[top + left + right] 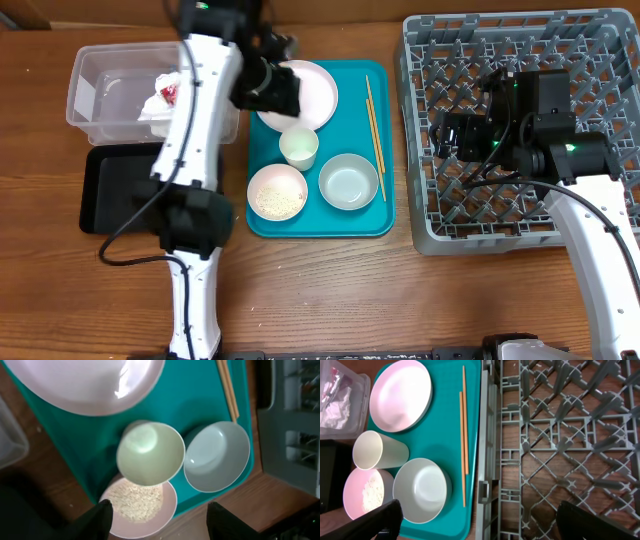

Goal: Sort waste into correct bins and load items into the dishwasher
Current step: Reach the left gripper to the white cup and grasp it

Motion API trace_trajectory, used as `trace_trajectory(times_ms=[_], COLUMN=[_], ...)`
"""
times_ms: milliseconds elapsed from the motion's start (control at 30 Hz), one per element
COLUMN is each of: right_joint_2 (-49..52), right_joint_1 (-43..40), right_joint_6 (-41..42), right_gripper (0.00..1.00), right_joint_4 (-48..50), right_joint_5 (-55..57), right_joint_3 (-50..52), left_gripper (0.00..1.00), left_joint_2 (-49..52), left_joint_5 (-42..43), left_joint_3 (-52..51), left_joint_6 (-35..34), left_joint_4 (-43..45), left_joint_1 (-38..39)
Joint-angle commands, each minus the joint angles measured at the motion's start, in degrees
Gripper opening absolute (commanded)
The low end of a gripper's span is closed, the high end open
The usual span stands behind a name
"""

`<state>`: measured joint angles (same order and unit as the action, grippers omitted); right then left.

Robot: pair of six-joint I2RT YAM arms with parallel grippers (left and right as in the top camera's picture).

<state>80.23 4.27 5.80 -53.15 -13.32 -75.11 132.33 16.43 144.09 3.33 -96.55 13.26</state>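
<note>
The clear tub holds crumpled white tissue and the red-and-white wrapper. The black tray lies in front of it. On the teal tray are the pink plate, white cup, pink bowl with rice, whitish bowl and two chopsticks. My left gripper is open and empty above the plate's left edge; in the left wrist view its fingers frame the pink bowl. My right gripper is open and empty over the grey dish rack, at its left side.
The left arm reaches over the clear tub and black tray. The dish rack's left wall stands right beside the teal tray's edge. Bare wooden table lies in front of the tray and rack.
</note>
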Motion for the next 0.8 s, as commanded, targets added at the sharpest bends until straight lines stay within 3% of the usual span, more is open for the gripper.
trace_trajectory(times_ms=[0,267,467,633,767], right_joint_2=[0.07,0.07,0.07,0.07,0.07], right_joint_1=[0.37,0.37,0.37,0.37,0.37], right_joint_6=[0.22,0.20,0.20,0.22,0.22], right_gripper=[1.00,1.00,1.00,1.00,1.00], right_joint_4=[0.39,0.79,0.90,1.44,1.68], right_joint_5=[-0.48,-0.28,-0.26,-0.28,-0.28], right_joint_3=[-1.68,-1.68,-1.68,-1.68,-1.68], left_gripper=[0.62,0.58,0.58,0.49,0.36], left_joint_2=[0.50,0.50,0.50,0.50,0.50], left_joint_5=[-6.16,-12.46,-14.14,-14.08,-13.94], left_joint_3=[-3.76,-8.09,-12.33,-20.28,-25.09], left_joint_6=[-4.81,-11.19,-11.52,-13.90,-14.14], left_joint_4=[-0.26,0.96,5.81,13.90,18.82], left_joint_1=[2.36,3.19,2.95,2.95,2.84])
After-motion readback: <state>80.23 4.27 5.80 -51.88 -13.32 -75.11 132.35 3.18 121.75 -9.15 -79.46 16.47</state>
